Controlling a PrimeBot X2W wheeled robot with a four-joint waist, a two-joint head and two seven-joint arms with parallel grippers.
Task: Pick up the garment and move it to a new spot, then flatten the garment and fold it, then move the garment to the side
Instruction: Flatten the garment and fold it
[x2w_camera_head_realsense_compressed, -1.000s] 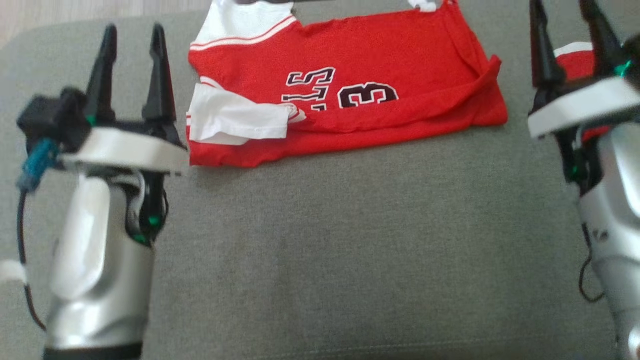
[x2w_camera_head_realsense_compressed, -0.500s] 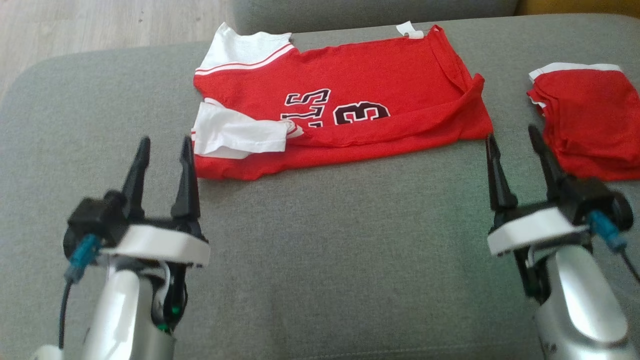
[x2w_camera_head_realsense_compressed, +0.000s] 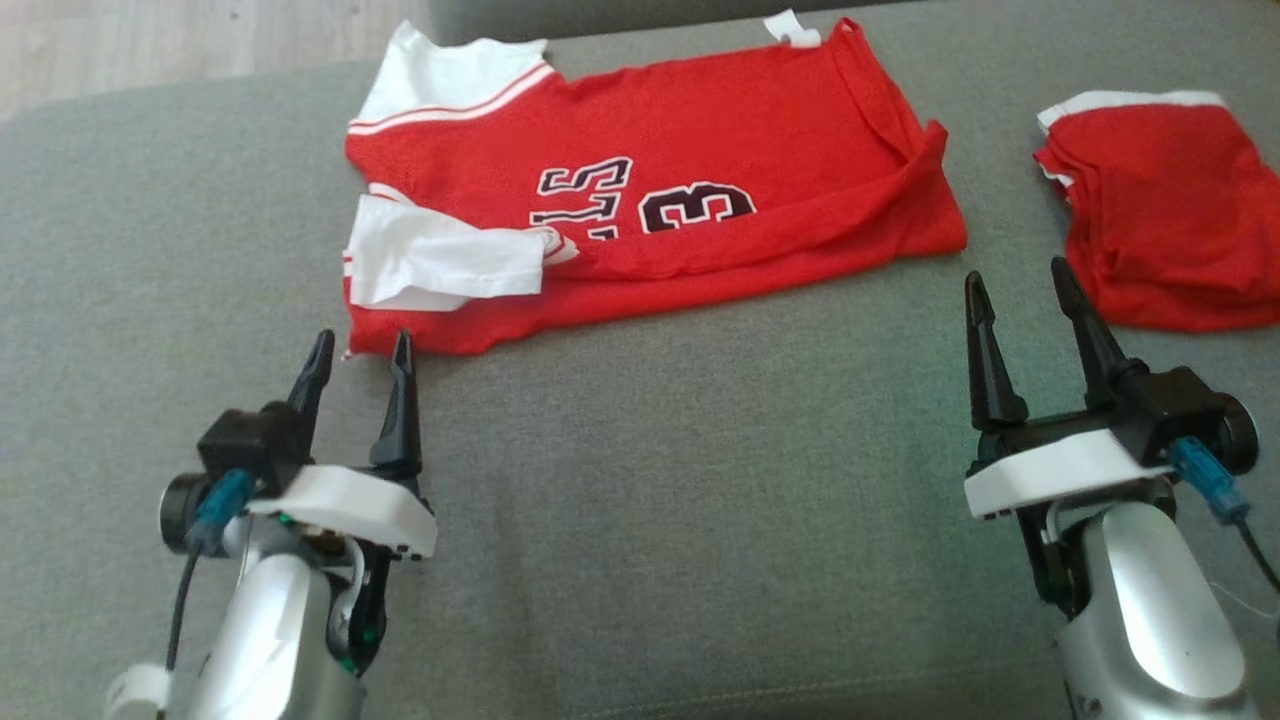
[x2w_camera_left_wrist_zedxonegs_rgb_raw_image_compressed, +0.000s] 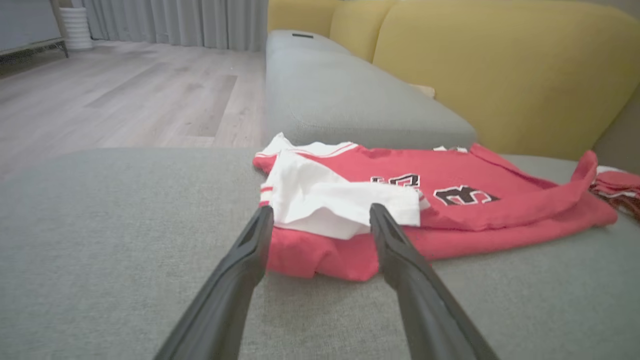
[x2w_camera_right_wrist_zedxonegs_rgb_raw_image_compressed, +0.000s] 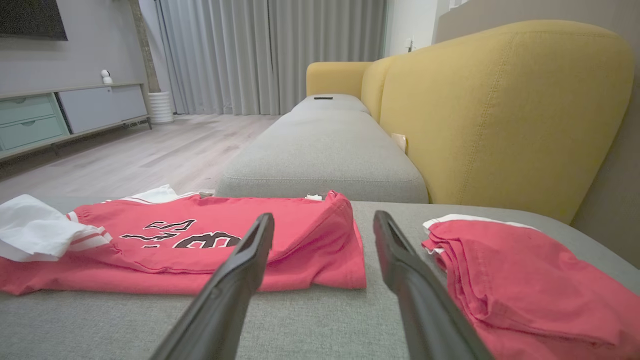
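Observation:
A red jersey (x2w_camera_head_realsense_compressed: 700, 190) with white sleeves and black numerals lies partly folded on the grey cushion (x2w_camera_head_realsense_compressed: 680, 500); its near hem is doubled over and a white sleeve (x2w_camera_head_realsense_compressed: 440, 262) rests on top at the left. The jersey (x2w_camera_left_wrist_zedxonegs_rgb_raw_image_compressed: 450, 200) fills the middle of the left wrist view, and the jersey (x2w_camera_right_wrist_zedxonegs_rgb_raw_image_compressed: 210, 245) lies at the left of the right wrist view. My left gripper (x2w_camera_head_realsense_compressed: 360, 355) is open, its tips just short of the jersey's near left corner. My right gripper (x2w_camera_head_realsense_compressed: 1020, 285) is open over bare cushion, off the jersey's right end.
A second red garment (x2w_camera_head_realsense_compressed: 1160, 210), folded, lies on the cushion at the far right, close beside my right gripper; the same folded garment (x2w_camera_right_wrist_zedxonegs_rgb_raw_image_compressed: 520, 285) sits right of that gripper's fingers. A yellow sofa back (x2w_camera_right_wrist_zedxonegs_rgb_raw_image_compressed: 500, 110) rises behind. Wooden floor (x2w_camera_left_wrist_zedxonegs_rgb_raw_image_compressed: 125, 95) lies beyond the cushion's left edge.
Both arms have dropped back toward the near edge and the head camera has shifted. My left gripper now stands at the jersey's near left corner. The folded garment at right has come further into view.

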